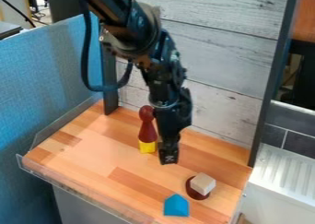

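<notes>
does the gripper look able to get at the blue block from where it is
Probably yes: the gripper hangs just behind the blue block, nothing visible stands between them, and the pale cube sits off to the block's right in view.

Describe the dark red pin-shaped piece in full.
The dark red piece has a round head, a narrow neck and a body that widens downward. It looks smooth, perhaps painted wood or plastic, and upright. Its lower end meets a yellow block, seemingly resting on it, above the wooden surface. It is close beside the end effector, toward the picture's left; whether they touch is unclear.
</notes>
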Tool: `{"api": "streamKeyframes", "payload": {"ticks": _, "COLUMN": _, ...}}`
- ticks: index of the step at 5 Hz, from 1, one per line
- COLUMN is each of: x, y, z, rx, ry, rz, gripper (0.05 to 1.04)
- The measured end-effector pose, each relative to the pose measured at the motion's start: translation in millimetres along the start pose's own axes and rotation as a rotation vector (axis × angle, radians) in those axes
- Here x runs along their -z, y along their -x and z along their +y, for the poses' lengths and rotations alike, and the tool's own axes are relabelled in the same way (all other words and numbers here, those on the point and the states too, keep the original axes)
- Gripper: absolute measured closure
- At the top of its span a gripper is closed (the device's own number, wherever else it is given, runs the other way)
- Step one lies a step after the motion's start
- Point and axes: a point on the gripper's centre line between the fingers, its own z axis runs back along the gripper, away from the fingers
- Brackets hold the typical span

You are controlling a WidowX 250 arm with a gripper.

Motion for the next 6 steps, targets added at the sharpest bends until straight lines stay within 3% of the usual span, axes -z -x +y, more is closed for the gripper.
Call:
{"api": "streamKeyframes", "payload": {"ticks": 1, "x": 6.9, "y": -3.5, "z": -0.2, "rx": 0.213, "ry": 0.186, "rz": -0.029, "gripper": 0.082}}
{"api": "streamKeyframes", "payload": {"ticks": 2, "x": 21.2, "y": 5.7, "z": -12.7, "rx": 0.387, "ry": 0.274, "rz": 0.08, "gripper": 0.082}}
{"api": "streamKeyframes", "payload": {"ticks": 3, "x": 36.9, "y": 10.5, "z": -37.3, "rx": 0.438, "ry": 0.255, "rz": 0.14, "gripper": 0.082}}
{"api": "streamKeyframes", "payload": {"ticks": 4, "x": 49.5, "y": 16.0, "z": -59.9, "rx": 0.403, "ry": 0.178, "rz": 0.141, "gripper": 0.082}}
{"api": "streamKeyframes", "payload": {"ticks": 6, "x": 54.5, "y": 7.8, "z": -65.6, "rx": 0.343, "ry": 0.138, "rz": 0.088, "gripper": 0.082}}
